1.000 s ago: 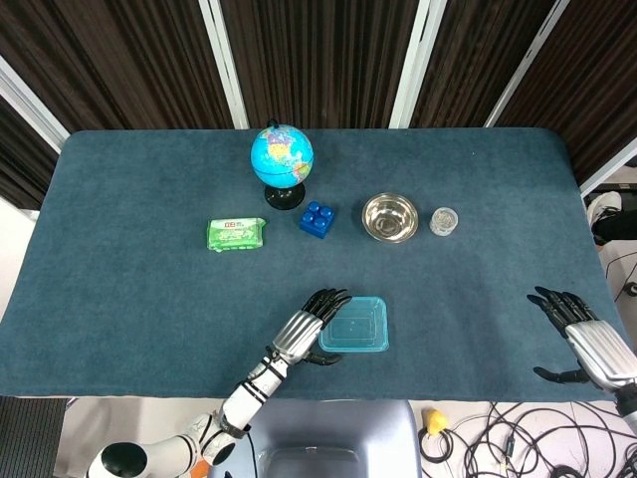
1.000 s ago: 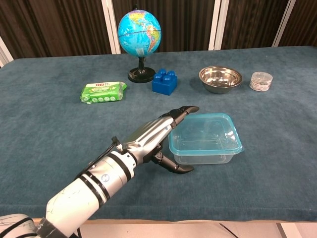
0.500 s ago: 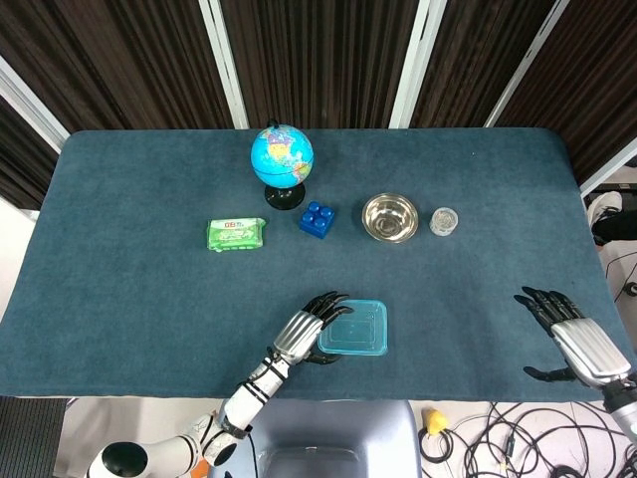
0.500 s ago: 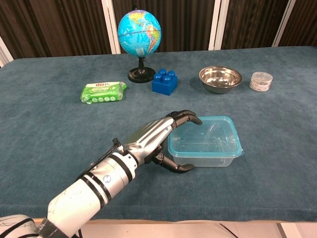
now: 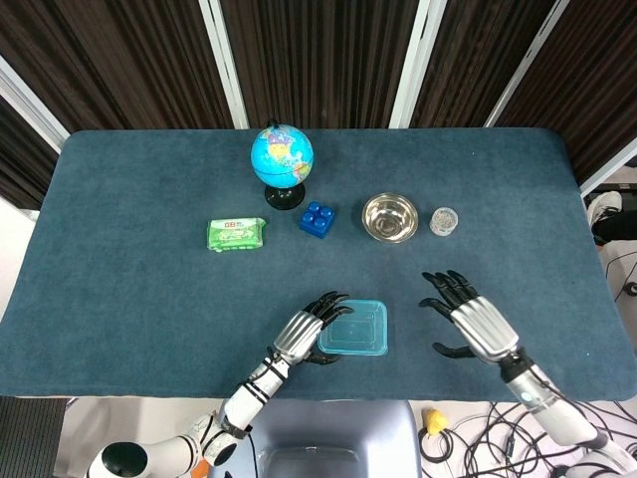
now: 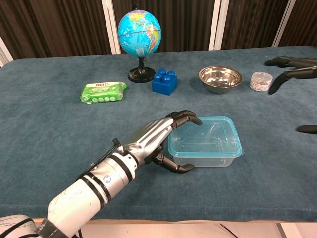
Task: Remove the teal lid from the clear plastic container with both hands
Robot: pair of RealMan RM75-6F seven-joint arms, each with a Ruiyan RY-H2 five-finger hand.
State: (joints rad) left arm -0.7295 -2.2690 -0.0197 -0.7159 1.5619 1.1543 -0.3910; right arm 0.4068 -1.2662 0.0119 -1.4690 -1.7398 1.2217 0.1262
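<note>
The clear plastic container (image 6: 204,147) sits near the front edge of the dark teal cloth-covered table (image 5: 129,259), a shallow rounded-corner rectangular box with see-through walls. Its teal lid (image 6: 205,135) is translucent, still seated on the rim, with a raised border and a faintly glossy centre panel that shows the box's inside through it.

My left hand (image 6: 153,138) lies at the container's 9 o'clock side. Its fingertips (image 6: 192,117) curl over the lid's left far corner and rest on it, while the thumb (image 6: 176,166) reaches under and along the near left wall, so the box's left end sits between them. Whether the thumb actually touches the wall I cannot tell.

My right hand (image 5: 470,319) hovers at the container's 3 o'clock, apart from it, holding nothing, fingers spread and thumb stuck out towards the box.

Beyond the container, at about 12 to 1 o'clock, stand a round steel bowl (image 5: 389,216) and a small clear round lidded jar (image 5: 443,220). At 11 o'clock are a blue toy brick (image 5: 317,219), a blue desk globe on a black stand (image 5: 282,159), and a green flat wipes packet (image 5: 236,234).
</note>
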